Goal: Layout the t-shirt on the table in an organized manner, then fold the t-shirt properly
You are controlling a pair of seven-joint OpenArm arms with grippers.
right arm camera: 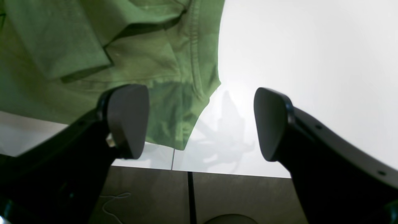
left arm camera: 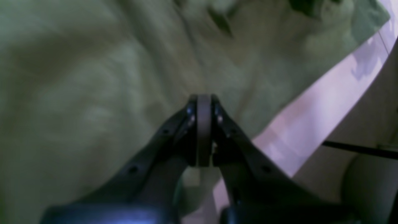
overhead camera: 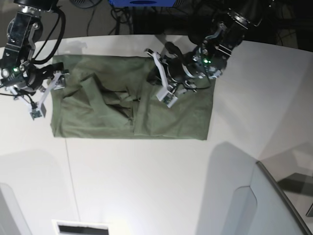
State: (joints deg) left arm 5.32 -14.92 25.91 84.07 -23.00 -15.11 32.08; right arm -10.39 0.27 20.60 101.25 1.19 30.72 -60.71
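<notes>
- At the left of the base view, the right tool (overhead camera: pixel 43 93) is seen at the left edge of the plain olive-green cotton t-shirt (overhead camera: pixel 117 105). Its two dark pads are held wide apart in the right wrist view, with nothing gripped; a hemmed corner of cloth lies just beyond one pad (right arm camera: pixel 127 119).
- The t-shirt is spread as a rough rectangle on the large smooth white counter (overhead camera: pixel 146 181), nearer the far edge. A bunched ridge of folds is left near its middle, so the laying-out step is judged to be in hand and folding not yet begun.
- Further right, the left tool (overhead camera: pixel 166 90) is placed over the upper middle of the garment. In the blurred left wrist view, its jaws are seen pressed together above the cloth; whether fabric is pinched cannot be told.
- For the next move, the central creases are judged to need pulling flat, with both side edges held.
- No brand, label or writing can be read.
</notes>
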